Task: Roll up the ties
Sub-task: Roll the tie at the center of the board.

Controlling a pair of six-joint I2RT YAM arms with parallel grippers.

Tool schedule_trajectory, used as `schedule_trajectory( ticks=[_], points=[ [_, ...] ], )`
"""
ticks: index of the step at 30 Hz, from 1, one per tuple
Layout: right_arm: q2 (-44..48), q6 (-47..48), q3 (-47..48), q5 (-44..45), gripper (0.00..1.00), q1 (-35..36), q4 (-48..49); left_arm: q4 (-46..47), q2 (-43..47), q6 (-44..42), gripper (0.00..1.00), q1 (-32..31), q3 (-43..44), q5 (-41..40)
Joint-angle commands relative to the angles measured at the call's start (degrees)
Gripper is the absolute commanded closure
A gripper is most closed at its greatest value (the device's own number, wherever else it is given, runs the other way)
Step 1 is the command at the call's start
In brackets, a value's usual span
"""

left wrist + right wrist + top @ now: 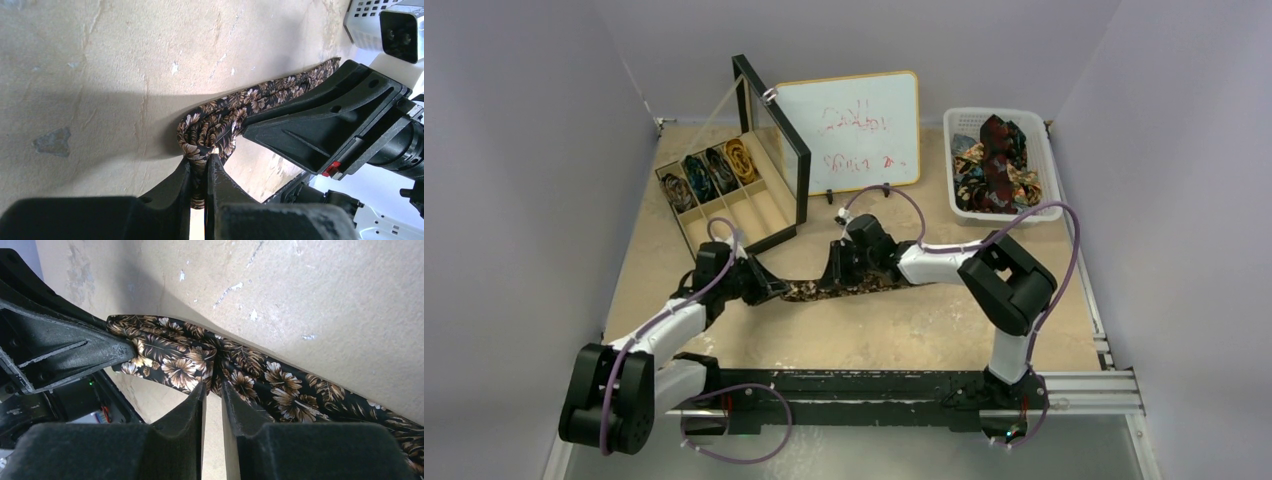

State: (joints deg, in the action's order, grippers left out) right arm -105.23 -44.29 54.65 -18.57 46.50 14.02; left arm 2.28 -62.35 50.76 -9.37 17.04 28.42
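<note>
**Gripping one tie with the left tool**

Holds the dark tie (864, 288), patterned with brown-gold flowers, in the left tool (774, 290), clenched on the bunched, folded end nearer the left edge of the tabletop (904, 330). Pinches several layers of cloth between the fingertips (222, 182), as the left wrist view shows. Has the right tool at the same tie as well, just beside the left one, its fingers still slightly open at the edge of the strip. Lies otherwise flat near the middle of the tabletop, running toward the right edge.

At the far left corner, holds coiled ties (721, 165) in the far ends of an open compartment box (754, 215), with the lid (805, 185) propped upright. At the far right corner, holds a heap of loose ties (994, 160) in a white basket (1046, 160). Between the two, along the far edge, stands a whiteboard (854, 130) with red scribbles.
</note>
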Motion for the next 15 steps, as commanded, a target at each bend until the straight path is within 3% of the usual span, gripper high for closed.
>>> schedule_trajectory(
  ticks=[1,15],
  points=[
    [-1.18,0.96,3.58,1.13,0.81,0.78,-1.00,-5.10,1.02,-3.13,1.00,0.32,4.55,-2.86],
    [-6.11,1.51,9.90,2.18,0.83,2.55,-4.70,-16.02,0.76,-9.25,1.00,0.16,12.21,-8.30]
  ],
)
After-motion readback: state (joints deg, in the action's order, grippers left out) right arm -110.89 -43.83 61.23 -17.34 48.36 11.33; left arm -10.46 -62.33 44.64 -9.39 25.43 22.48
